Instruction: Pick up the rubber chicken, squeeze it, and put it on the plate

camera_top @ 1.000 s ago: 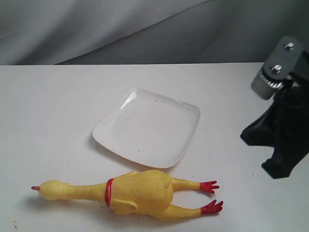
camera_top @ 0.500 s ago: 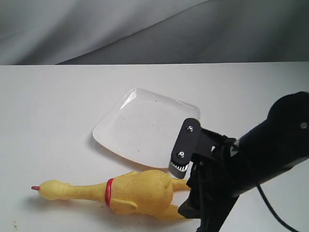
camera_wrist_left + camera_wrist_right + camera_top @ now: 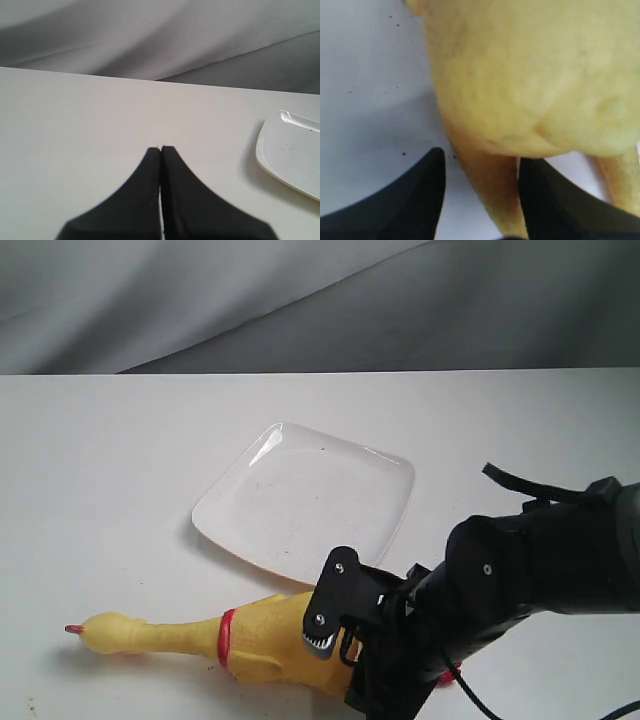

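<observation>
The rubber chicken (image 3: 262, 633) lies lengthwise along the table's front edge, with its red beak to the left and its red collar band (image 3: 227, 637) mid-body. My right arm (image 3: 500, 585) covers its legs and feet. In the right wrist view the right gripper (image 3: 481, 156) is open. One yellow leg (image 3: 492, 187) runs between its fingers, close to one of them, and the chicken's body (image 3: 530, 75) fills the view beyond. The empty white plate (image 3: 300, 502) sits just behind the chicken. My left gripper (image 3: 161, 148) is shut on nothing above bare table, with the plate's edge (image 3: 287, 150) off to one side.
The white table (image 3: 100, 460) runs back to a grey cloth backdrop (image 3: 300, 300). My right arm's black bulk fills the front right corner, and a cable trails off it there.
My right arm has swung from the right edge down and left to the chicken's leg end, and now hides the legs and feet. The chicken and plate have not moved.
</observation>
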